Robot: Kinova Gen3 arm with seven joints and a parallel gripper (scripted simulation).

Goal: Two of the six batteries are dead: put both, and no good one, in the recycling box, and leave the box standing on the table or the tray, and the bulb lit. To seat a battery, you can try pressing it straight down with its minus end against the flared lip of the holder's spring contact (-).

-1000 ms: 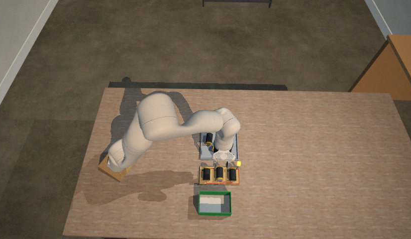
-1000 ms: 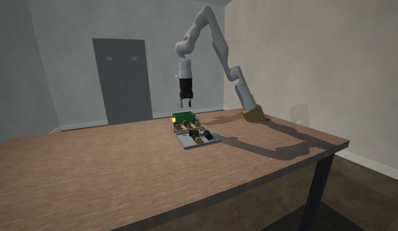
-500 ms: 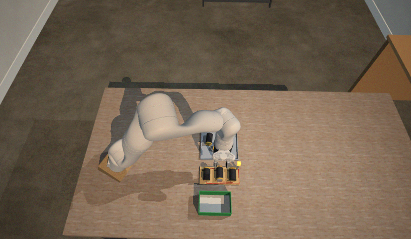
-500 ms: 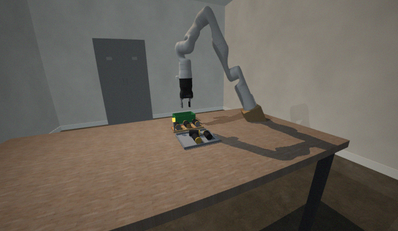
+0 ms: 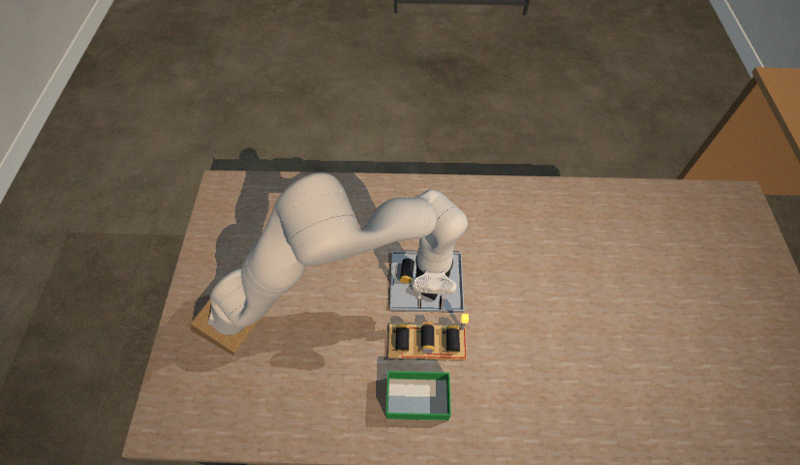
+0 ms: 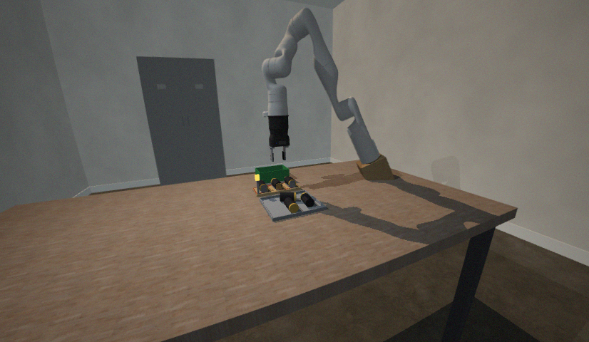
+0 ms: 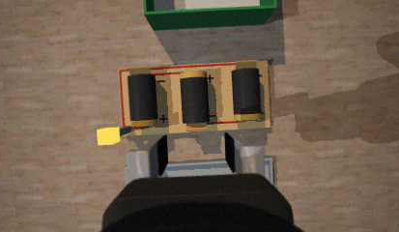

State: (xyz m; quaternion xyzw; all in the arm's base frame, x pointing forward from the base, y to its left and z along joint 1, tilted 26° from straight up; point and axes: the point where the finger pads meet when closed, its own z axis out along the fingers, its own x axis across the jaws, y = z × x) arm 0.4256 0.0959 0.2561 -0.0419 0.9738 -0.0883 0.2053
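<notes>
Surface (image 5: 594, 300) (image 6: 160, 254) (image 7: 51, 116) looks like matt wood with streaky grain. Arm (image 5: 327, 219) (image 6: 324, 63) is kinda smooth, satin plastic-looking stuff; at its 6 o'clock in the top view, the green box (image 5: 417, 416) (image 6: 273, 173) (image 7: 211, 19) seems plain smooth plastic, tbh.
</notes>
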